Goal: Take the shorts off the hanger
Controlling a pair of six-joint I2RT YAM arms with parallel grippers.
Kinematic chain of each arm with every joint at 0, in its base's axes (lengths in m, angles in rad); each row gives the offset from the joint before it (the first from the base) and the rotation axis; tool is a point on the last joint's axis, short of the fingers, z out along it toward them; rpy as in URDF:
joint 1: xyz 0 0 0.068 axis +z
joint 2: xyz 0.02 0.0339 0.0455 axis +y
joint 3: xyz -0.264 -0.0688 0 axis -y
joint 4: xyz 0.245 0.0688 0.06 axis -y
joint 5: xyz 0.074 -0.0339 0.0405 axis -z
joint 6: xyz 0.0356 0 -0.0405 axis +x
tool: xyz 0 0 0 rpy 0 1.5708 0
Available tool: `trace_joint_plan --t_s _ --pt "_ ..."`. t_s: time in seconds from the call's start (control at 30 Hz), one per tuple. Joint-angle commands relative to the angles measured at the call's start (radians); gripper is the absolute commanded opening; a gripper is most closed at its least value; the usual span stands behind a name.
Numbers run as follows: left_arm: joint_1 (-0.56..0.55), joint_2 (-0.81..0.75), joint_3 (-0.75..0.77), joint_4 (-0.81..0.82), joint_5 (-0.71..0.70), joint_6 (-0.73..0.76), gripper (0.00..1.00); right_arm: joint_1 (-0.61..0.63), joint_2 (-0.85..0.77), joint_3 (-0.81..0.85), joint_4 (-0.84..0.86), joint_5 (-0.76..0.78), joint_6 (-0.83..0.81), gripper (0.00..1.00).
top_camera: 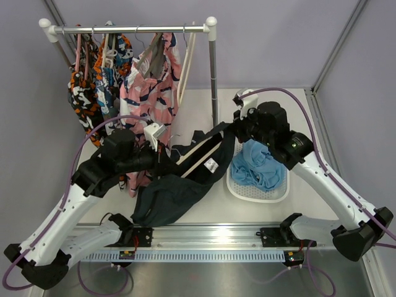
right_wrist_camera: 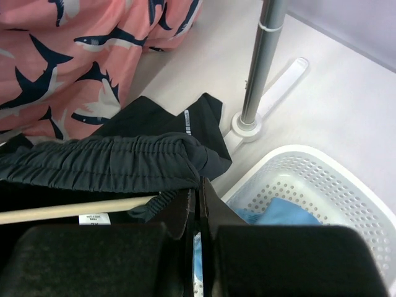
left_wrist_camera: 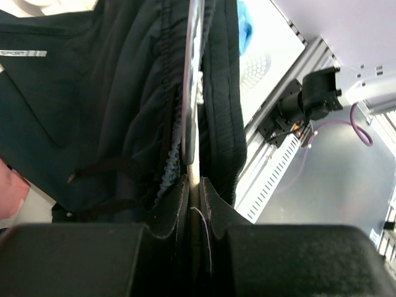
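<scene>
The dark navy shorts (top_camera: 179, 192) hang on a wooden hanger (top_camera: 198, 158) held between my two grippers, low over the table. My left gripper (top_camera: 162, 154) is shut on the hanger's bar (left_wrist_camera: 190, 111), with navy cloth (left_wrist_camera: 93, 93) on both sides. My right gripper (top_camera: 232, 131) is shut at the edge of the shorts' gathered waistband (right_wrist_camera: 99, 164), beside the hanger's end (right_wrist_camera: 62, 210). The light sky-blue shorts (top_camera: 257, 167) lie in the white basket (top_camera: 281, 193), below my right gripper (right_wrist_camera: 199, 185).
A clothes rack (top_camera: 136, 28) stands at the back. On it hang a pink shark-patterned garment (top_camera: 151, 86) and orange-black-white garments (top_camera: 83, 93). The rack's right pole (right_wrist_camera: 263, 55) stands next to the basket rim (right_wrist_camera: 346, 179). A metal rail (top_camera: 204, 238) runs along the near edge.
</scene>
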Motion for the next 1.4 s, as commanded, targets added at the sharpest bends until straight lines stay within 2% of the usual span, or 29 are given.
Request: trace_joint_plan --t_s 0.0,0.3,0.4,0.5,0.53,0.6,0.8,0.97,1.1,1.23,1.37 --pt "-0.005 -0.042 0.0 -0.058 0.116 0.036 0.0 -0.064 0.025 0.051 0.069 0.112 -0.037 0.0" --pt "-0.005 -0.069 0.041 -0.096 0.145 0.073 0.0 -0.141 0.096 0.048 0.069 0.051 -0.009 0.0" --pt "-0.005 -0.088 0.037 -0.074 0.127 0.067 0.0 -0.145 0.099 0.042 0.04 -0.027 -0.017 0.0" --pt "-0.005 -0.124 0.034 0.001 0.088 0.03 0.0 -0.145 0.086 -0.01 0.007 -0.272 -0.033 0.0" --pt "-0.005 -0.136 0.031 0.05 0.074 0.004 0.0 -0.147 0.081 -0.045 0.003 -0.419 -0.04 0.0" --pt "-0.005 -0.17 0.028 0.1 0.027 -0.025 0.0 -0.145 0.064 -0.077 -0.008 -0.59 -0.066 0.0" --pt "-0.005 -0.213 -0.023 0.248 -0.071 -0.117 0.0 -0.141 0.016 -0.14 -0.019 -0.757 -0.142 0.0" --pt "-0.005 -0.228 -0.138 0.48 -0.102 -0.199 0.0 0.018 -0.001 -0.121 -0.059 -0.739 -0.216 0.0" --pt "-0.005 -0.217 -0.169 0.616 -0.134 -0.236 0.0 0.078 0.081 -0.049 -0.146 -0.678 -0.29 0.0" --pt "-0.005 -0.234 -0.15 0.66 -0.205 -0.213 0.0 0.108 0.101 -0.038 -0.18 -0.69 -0.334 0.02" --pt "-0.005 -0.277 -0.149 0.681 -0.268 -0.182 0.0 0.109 0.096 -0.03 -0.252 -0.73 -0.452 0.04"
